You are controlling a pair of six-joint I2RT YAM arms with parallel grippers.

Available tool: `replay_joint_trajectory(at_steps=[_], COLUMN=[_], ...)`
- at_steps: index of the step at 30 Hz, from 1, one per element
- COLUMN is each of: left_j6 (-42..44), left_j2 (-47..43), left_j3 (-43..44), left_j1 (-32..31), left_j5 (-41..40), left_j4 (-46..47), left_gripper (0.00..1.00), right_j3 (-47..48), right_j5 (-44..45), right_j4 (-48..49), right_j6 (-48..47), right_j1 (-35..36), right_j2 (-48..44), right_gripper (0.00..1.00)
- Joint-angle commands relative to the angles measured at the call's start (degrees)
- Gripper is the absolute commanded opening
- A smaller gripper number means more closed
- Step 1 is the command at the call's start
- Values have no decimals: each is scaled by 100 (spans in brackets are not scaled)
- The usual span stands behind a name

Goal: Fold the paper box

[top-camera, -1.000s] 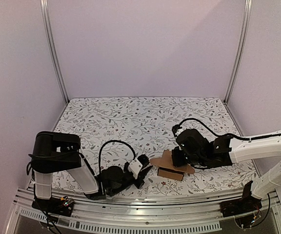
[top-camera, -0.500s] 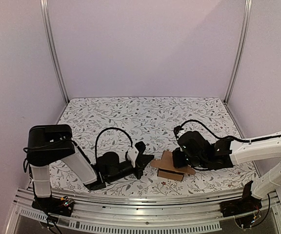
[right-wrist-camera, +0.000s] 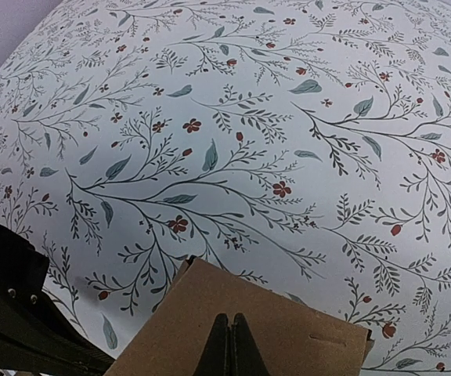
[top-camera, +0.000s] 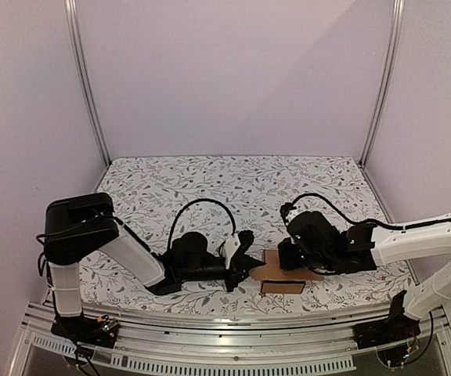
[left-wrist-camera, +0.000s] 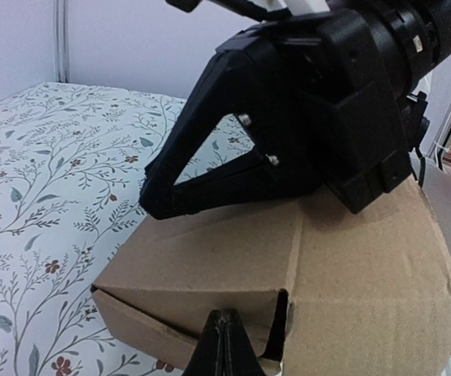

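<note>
I see the floral counter with the box near its front edge, right of centre, between my arms. My right hand, fingers pressed together, rests on the box top. My left hand, also pressed together and holding nothing, touches the box's left side.

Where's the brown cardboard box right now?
In the top view, the brown cardboard box lies front right of centre, between the left hand and right hand.
</note>
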Motion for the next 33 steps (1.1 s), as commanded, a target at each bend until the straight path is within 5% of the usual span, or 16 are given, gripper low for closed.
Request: replay_joint_trajectory(at_steps=[1,13,27,33], left_j6=[-112,-195,-271,-646], left_j2=[-32,183,-485,-1041], left_j3=[326,579,423,906], left_j1=[80,106,310,391], left_j5=[750,851,601,625], left_j4=[-921,-1298,-2016,-3721], left_gripper=[0,0,0,20], right_j3=[-71,-250,141,213], right_j5=[62,89,458,359], right_j4=[-55,-44,-1092,-1814], right_j6=[42,142,-58,-45], right_j1=[22,44,30,-105], right_j2=[-36,-66,-1003,-1473], right_gripper=[0,0,37,61])
